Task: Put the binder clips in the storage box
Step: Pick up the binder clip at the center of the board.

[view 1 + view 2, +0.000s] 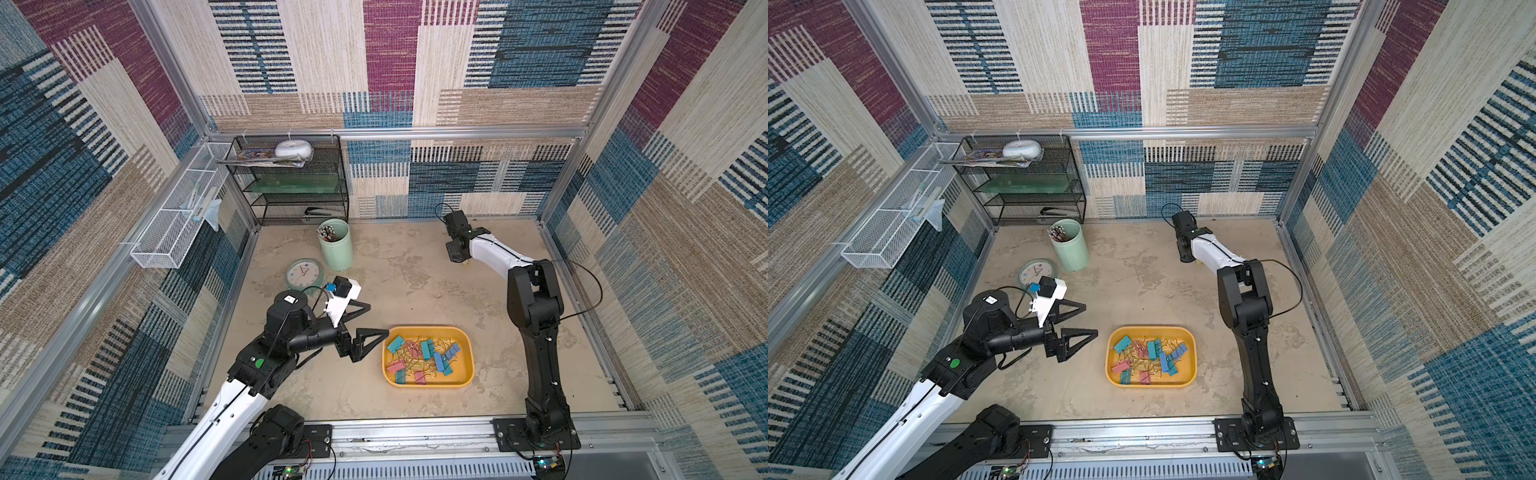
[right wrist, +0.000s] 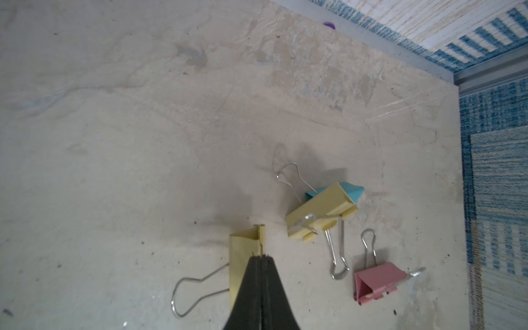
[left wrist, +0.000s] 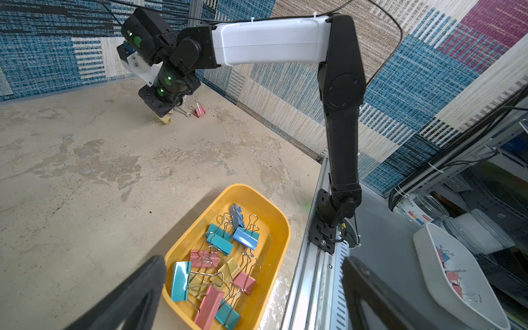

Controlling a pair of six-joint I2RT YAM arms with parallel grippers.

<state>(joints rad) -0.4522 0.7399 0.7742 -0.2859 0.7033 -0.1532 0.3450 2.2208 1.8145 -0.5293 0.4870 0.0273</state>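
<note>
Right gripper (image 2: 261, 256) pinches a pale-yellow metal binder clip (image 2: 238, 257) on the beige tabletop (image 1: 415, 270); left gripper (image 1: 377, 319) hangs spread beside the shallow yellow-orange plastic tray (image 1: 465, 370), which holds many coloured clips (image 1: 424, 357).

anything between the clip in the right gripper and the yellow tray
Nothing visible: the right gripper is shut on a yellow clip, and in a top view only bare table lies between it and the storage box.
</note>
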